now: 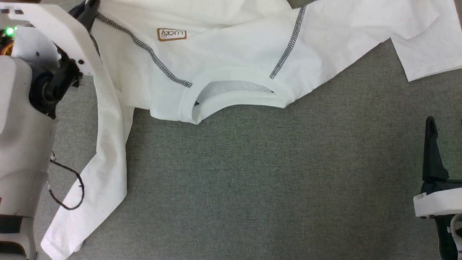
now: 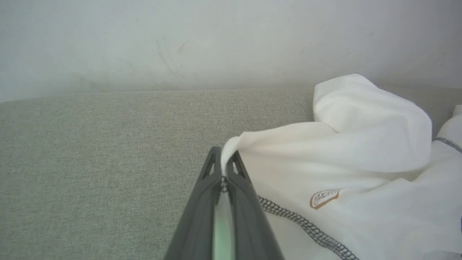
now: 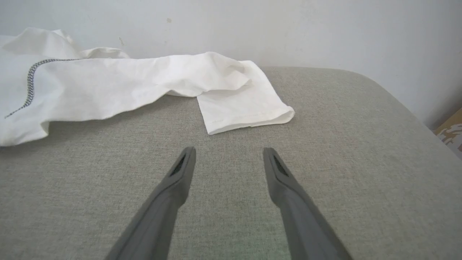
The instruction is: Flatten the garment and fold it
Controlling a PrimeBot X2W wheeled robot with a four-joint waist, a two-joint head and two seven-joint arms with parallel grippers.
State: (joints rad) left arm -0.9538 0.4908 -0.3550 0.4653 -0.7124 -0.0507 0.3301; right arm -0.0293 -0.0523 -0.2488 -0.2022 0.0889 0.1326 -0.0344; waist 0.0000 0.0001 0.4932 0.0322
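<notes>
The garment (image 1: pixel 231 50) is a white long-sleeved shirt with dark zigzag seams and an orange-brown logo (image 1: pixel 171 34), spread across the far part of the grey surface, collar (image 1: pixel 234 95) toward me. One sleeve (image 1: pixel 104 155) trails down the left side; the other sleeve's cuff (image 3: pixel 245 104) lies at the far right. My left gripper (image 2: pixel 225 159) is shut on a pinch of the garment (image 2: pixel 325 151) near the shoulder seam, at the top left of the head view (image 1: pixel 86 11). My right gripper (image 3: pixel 229 155) is open above bare fabric, short of the cuff, at the head view's right edge (image 1: pixel 433 144).
A grey cushioned surface (image 1: pixel 274 180) lies under everything, with a pale wall (image 3: pixel 325 29) behind it. Its far right corner (image 3: pixel 397 97) rounds off. My left arm's pale forearm (image 1: pixel 21 126) and a loose black cable (image 1: pixel 68 187) stand over the left sleeve.
</notes>
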